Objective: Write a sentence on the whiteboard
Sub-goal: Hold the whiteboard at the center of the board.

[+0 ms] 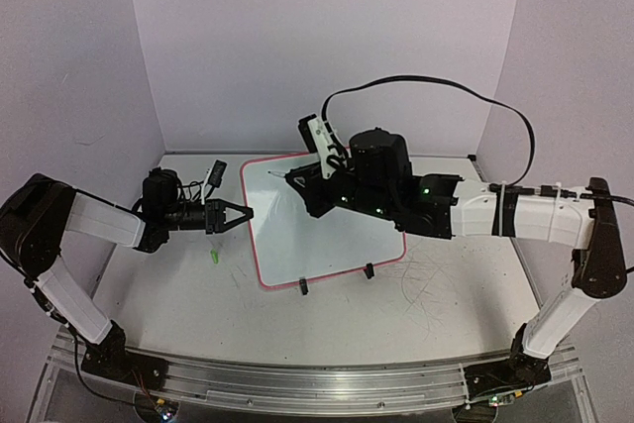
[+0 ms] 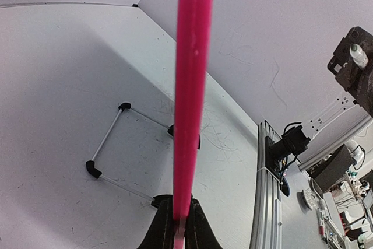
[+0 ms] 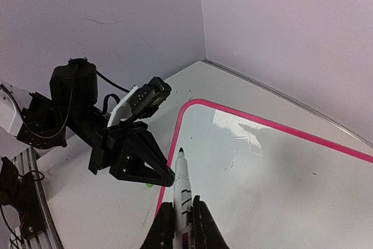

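One whiteboard (image 1: 319,241), rim in left jaws, marker (image 3: 182,182) in right jaws

Whiteboard (image 1: 297,245) at table (image 1: 466,289) centre

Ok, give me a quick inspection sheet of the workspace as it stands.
Surface: white table, faint scribbles at front right.
Job's things: whiteboard on its black feet, no writing seen; marker tip near the board's left rim.
Clutter: small green item left of the board.
Grippers: left end effector shut on the whiteboard's rim; right end effector shut on the marker.
Cables: black cable looping above the right arm.
Surroundings: plain walls, cluttered equipment beyond the front rail.
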`<state>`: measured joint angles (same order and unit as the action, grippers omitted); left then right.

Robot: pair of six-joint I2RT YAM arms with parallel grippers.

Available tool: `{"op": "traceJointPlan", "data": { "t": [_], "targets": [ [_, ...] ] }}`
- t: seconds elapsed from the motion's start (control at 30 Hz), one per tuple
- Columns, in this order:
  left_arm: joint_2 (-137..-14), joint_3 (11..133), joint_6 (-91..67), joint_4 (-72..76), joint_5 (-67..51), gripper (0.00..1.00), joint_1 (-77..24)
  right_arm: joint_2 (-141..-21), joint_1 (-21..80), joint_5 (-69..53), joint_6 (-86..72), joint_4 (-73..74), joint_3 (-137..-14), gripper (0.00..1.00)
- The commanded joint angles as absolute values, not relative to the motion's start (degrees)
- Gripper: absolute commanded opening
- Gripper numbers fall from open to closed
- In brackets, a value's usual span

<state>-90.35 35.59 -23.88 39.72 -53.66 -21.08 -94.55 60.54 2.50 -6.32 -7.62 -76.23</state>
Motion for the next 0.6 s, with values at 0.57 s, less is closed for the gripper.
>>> {"op": "traceJointPlan", "data": {
  "t": [0.57],
  "targets": [
    [-88.95, 36.30, -24.68, 40.44, -50.75, 0.00, -21.54, -96.89, 63.76, 10.98, -2.05, -8.36, -81.33, 0.00]
  ]
}}
